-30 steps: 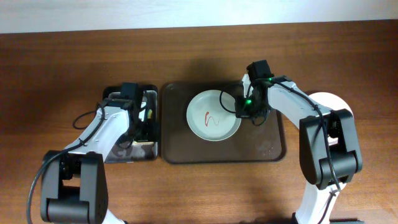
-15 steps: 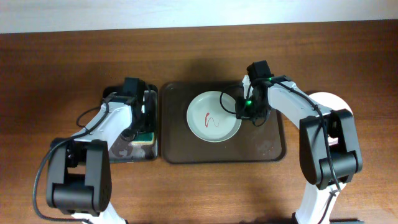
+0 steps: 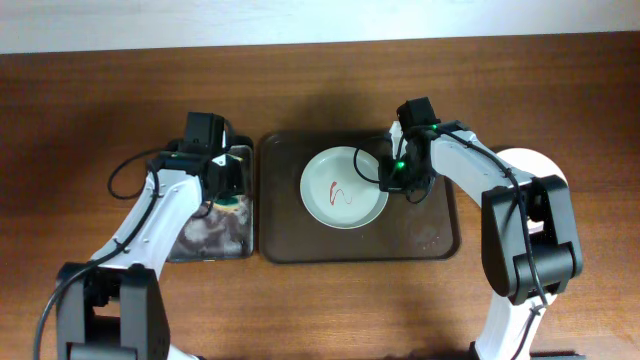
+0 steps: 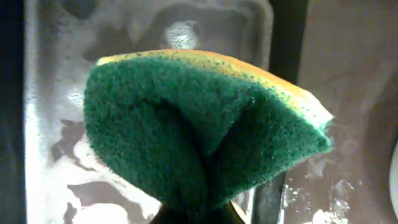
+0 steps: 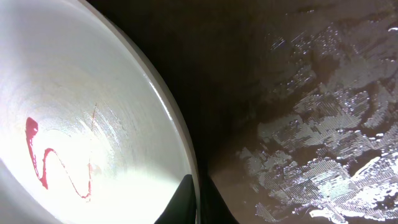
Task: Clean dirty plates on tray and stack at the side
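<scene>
One white plate with a red squiggly smear lies on the dark brown tray. My right gripper is shut on the plate's right rim; in the right wrist view its fingers pinch the rim of the plate, with the smear to the left. My left gripper hovers over the small black tray, shut on the green-and-yellow sponge. Seen from the left wrist, the sponge is squeezed into a fold between the jaws.
Foam covers the floor of the black tray. The brown tray is wet with suds on its right part. Another white plate lies on the table to the right of the tray, partly under the right arm.
My left gripper has closed on the sponge and lifted it off the black tray, the arm swinging outward. The right gripper and the plate have not moved.
</scene>
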You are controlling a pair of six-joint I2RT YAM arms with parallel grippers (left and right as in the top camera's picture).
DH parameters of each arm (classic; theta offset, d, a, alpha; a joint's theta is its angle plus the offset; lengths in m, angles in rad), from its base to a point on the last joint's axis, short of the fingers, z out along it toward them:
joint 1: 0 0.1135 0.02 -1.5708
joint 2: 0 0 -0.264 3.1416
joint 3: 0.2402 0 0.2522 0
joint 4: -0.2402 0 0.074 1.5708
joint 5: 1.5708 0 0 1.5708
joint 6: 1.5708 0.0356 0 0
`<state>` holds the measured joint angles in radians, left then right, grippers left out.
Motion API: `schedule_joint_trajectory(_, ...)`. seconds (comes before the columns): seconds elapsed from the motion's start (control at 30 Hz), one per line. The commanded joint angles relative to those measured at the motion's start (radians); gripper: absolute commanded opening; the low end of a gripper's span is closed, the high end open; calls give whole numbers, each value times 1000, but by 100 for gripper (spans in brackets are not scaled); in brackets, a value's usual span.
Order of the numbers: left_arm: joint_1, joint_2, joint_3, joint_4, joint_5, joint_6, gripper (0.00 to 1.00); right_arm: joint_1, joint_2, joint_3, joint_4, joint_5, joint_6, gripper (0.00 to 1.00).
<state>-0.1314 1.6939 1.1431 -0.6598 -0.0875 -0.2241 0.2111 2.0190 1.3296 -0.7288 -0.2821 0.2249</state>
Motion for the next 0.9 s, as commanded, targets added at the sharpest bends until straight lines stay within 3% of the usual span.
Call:
schedule_joint_trajectory(0.0,3,-119,20,85,-187,57,0,6,23,-5,-12,29,-8,4)
schedule_joint_trajectory(0.2,0,-280,19,63,-276,62,0,6,23,-5,-12,29,-8,4)
schedule_joint_trajectory(0.63,1,-284,19,34,-274,61,0,6,23,-5,-11,29,-8,4)
schedule_joint_trajectory(0.77,1,-256,-51,9,-148,60,0,6,23,-5,-12,29,-8,4)
schedule_joint_trajectory(0.87,1,-133,-137,8,-31,54,0,6,23,-5,-16,28,-8,4)
